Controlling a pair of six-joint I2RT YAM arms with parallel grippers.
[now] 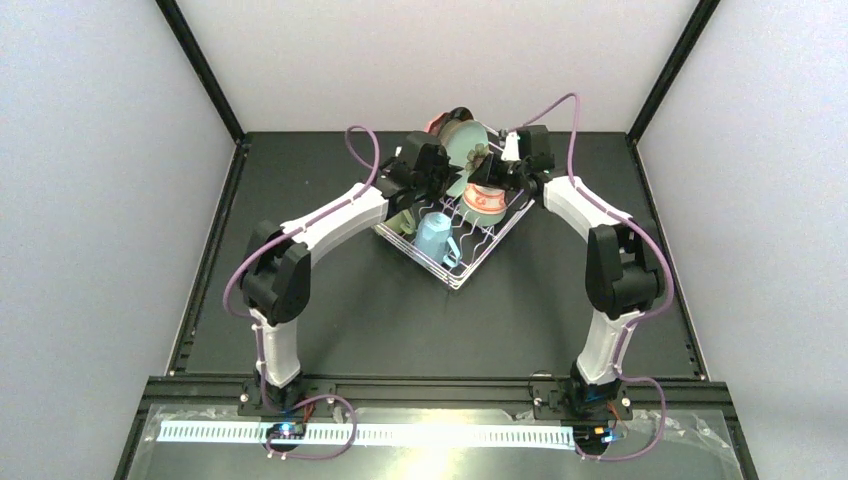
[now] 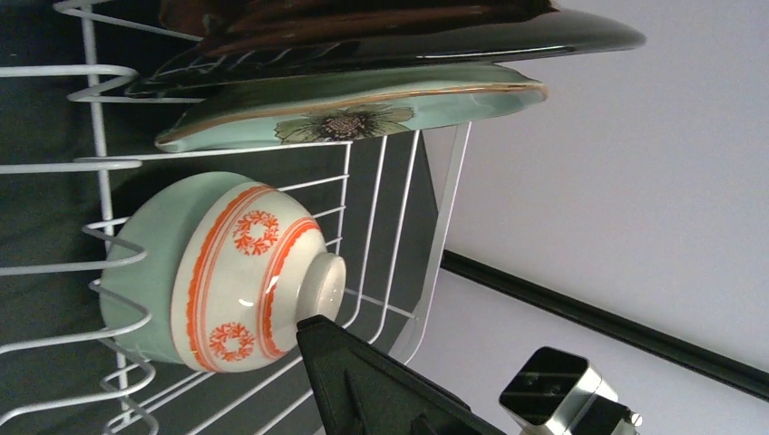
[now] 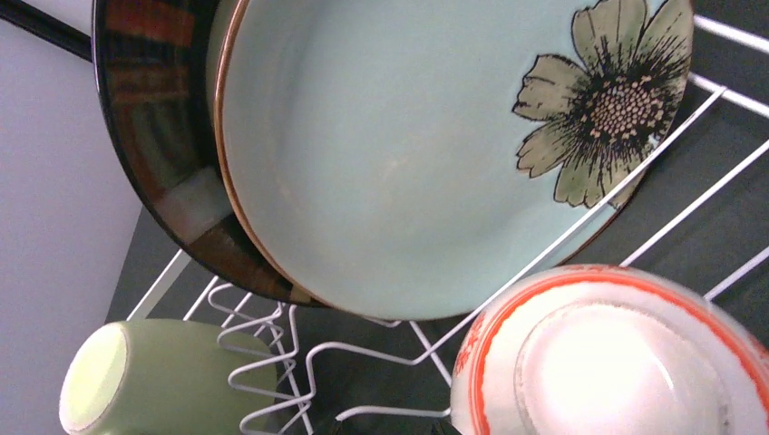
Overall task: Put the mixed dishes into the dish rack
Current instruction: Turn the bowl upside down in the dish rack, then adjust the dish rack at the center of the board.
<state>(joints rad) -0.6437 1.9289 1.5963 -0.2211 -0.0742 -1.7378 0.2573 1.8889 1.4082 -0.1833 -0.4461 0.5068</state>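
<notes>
Left gripper [image 1: 437, 183] and right gripper [image 1: 503, 178] hang at the white wire dish rack [image 1: 462, 283] by the bench's far edge; clenched or released, I cannot tell. A sideways nudge could topple its leaning mint flowered plate [image 3: 399, 154], dark-rimmed plate [image 3: 154, 154] or orange-patterned white bowl [image 2: 254, 272]; a light-blue mug [image 1: 435, 238] sits inside too.

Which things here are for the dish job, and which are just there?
For the job:
rack
blue mug
orange bowl
flowered plate
dark plate
green cup

Just there:
table
purple cables
</notes>
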